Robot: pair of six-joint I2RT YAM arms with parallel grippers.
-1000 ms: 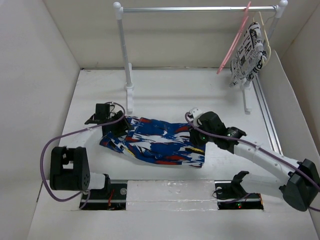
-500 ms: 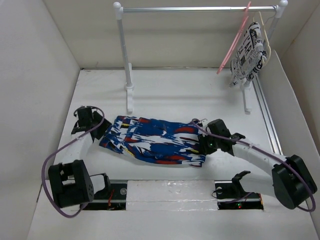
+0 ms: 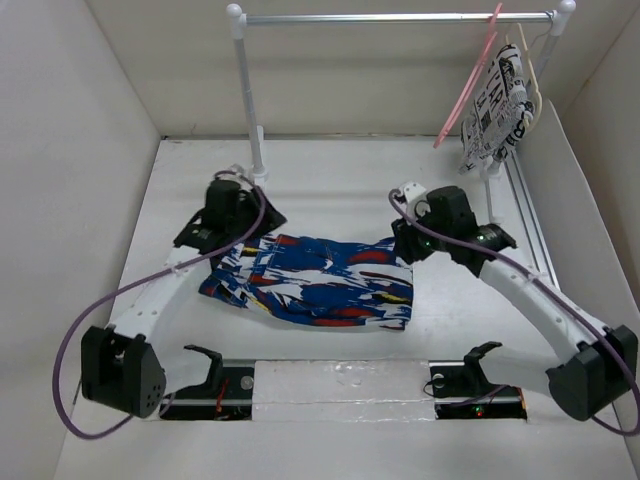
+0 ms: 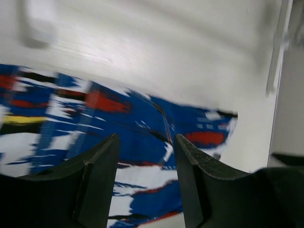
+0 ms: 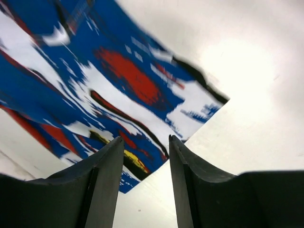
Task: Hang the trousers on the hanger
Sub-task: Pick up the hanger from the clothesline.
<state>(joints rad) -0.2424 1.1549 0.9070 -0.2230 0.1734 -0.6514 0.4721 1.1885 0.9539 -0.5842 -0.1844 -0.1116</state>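
The trousers (image 3: pixel 310 290), bright blue with white, red, black and yellow splashes, lie folded flat across the middle of the table. My left gripper (image 3: pixel 250 222) hovers open over their far left corner, and in the left wrist view the left gripper (image 4: pixel 146 140) has only the trousers (image 4: pixel 142 128) below its jaws. My right gripper (image 3: pixel 408 243) hangs open above their far right corner; the right wrist view shows the right gripper (image 5: pixel 146 140) over the edge of the trousers (image 5: pixel 118 85), holding nothing. The pink hanger (image 3: pixel 465 90) hangs tilted on the rail at the back right.
A white clothes rack stands at the back, with its rail (image 3: pixel 390 17), left post (image 3: pixel 250 100) and foot (image 3: pixel 260 185) just behind my left gripper. A white garment with black print (image 3: pixel 497 100) hangs on a cream hanger beside the pink one. White walls enclose the table.
Both arms rose and swung toward the back. The left gripper came from left of the trousers to over their far left corner. The right gripper lifted off the right end and opened wider.
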